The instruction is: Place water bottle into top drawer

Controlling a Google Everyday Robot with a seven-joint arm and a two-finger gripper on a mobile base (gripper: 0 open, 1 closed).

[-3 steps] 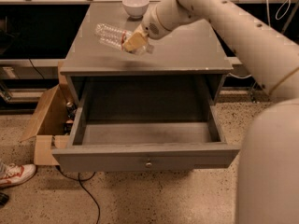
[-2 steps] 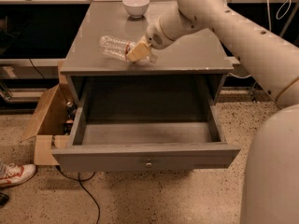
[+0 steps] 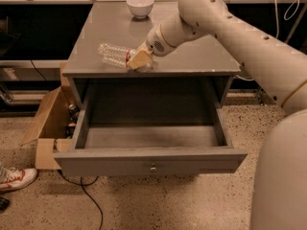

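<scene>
The water bottle (image 3: 114, 55), clear and ribbed with a red label band, lies on its side above the front edge of the grey cabinet top (image 3: 201, 47). My gripper (image 3: 139, 61), with tan fingers, is shut on the bottle's right end, which it hides. The top drawer (image 3: 144, 160) is pulled fully open below, in front of the bottle. Its inside holds nothing, and its small round knob (image 3: 153, 168) faces the camera. My white arm reaches in from the upper right.
A white bowl (image 3: 140, 6) stands at the back of the cabinet top. An open cardboard box (image 3: 48, 128) sits on the floor left of the cabinet. A shoe (image 3: 17, 177) and a black cable (image 3: 86, 195) lie on the speckled floor.
My gripper has carried the bottle from the middle of the cabinet top toward its front edge, nearer the open drawer.
</scene>
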